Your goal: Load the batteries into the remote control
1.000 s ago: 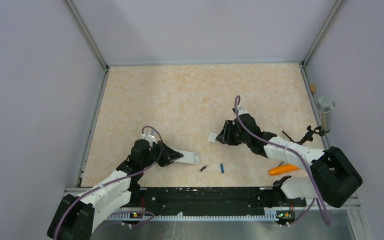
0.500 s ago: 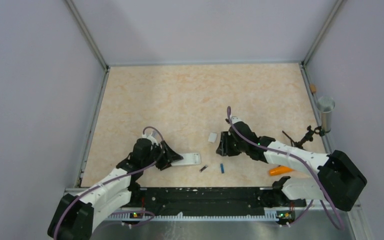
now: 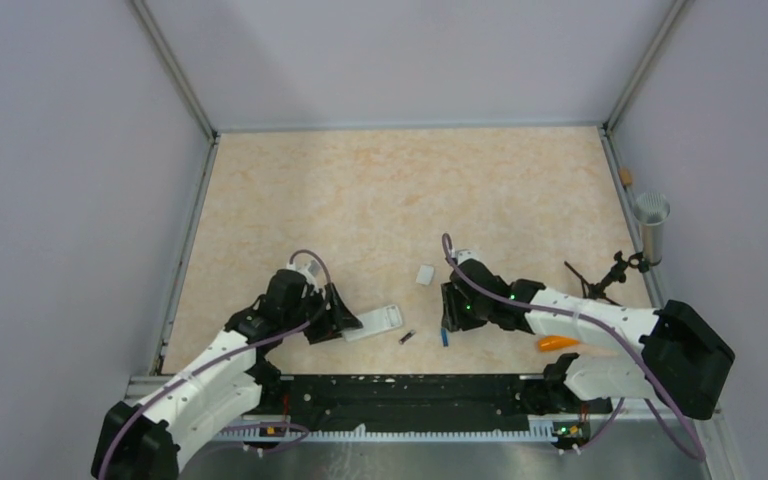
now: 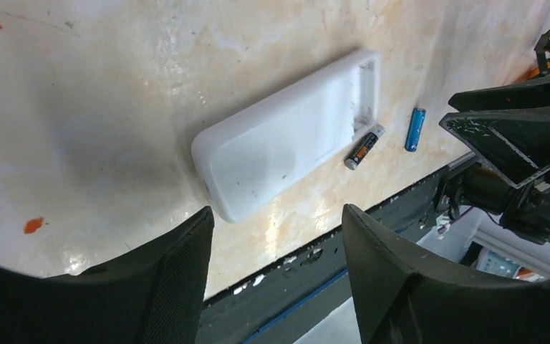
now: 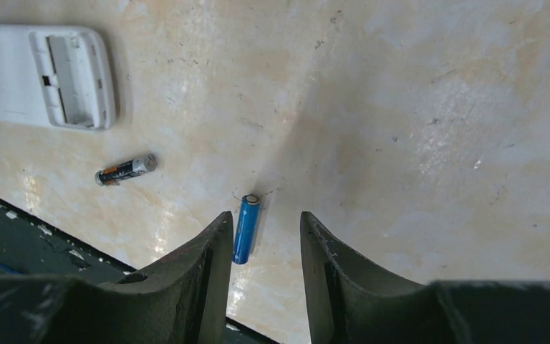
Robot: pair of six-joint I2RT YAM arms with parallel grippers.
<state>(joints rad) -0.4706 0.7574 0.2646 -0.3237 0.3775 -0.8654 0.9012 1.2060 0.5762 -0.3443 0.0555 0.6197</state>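
The remote control (image 3: 375, 322) lies back-up on the bench (image 3: 380, 190), near the front edge. Its battery slot is uncovered and has nothing in it. The left fingers (image 4: 175, 279) stand wide apart at the remote's closed end. They hold nothing and do not touch it.

Just beside the remote's open end lies the dark battery (image 3: 407, 337), flat on the bench and clear of both arms. A little further right is the blue battery (image 3: 444, 336), also lying flat. The right fingers (image 5: 193, 287) are down over it with a narrow gap. From the wrist view, the battery's near end sits in that gap, close against one finger. The other finger is plainly clear of it, so it is not pinched.

A small white cover (image 3: 425, 274) lies on the bench behind the batteries. An orange tapered thing (image 3: 560, 341) rests by the right arm, and a metal cup (image 3: 651, 225) stands at the right edge.
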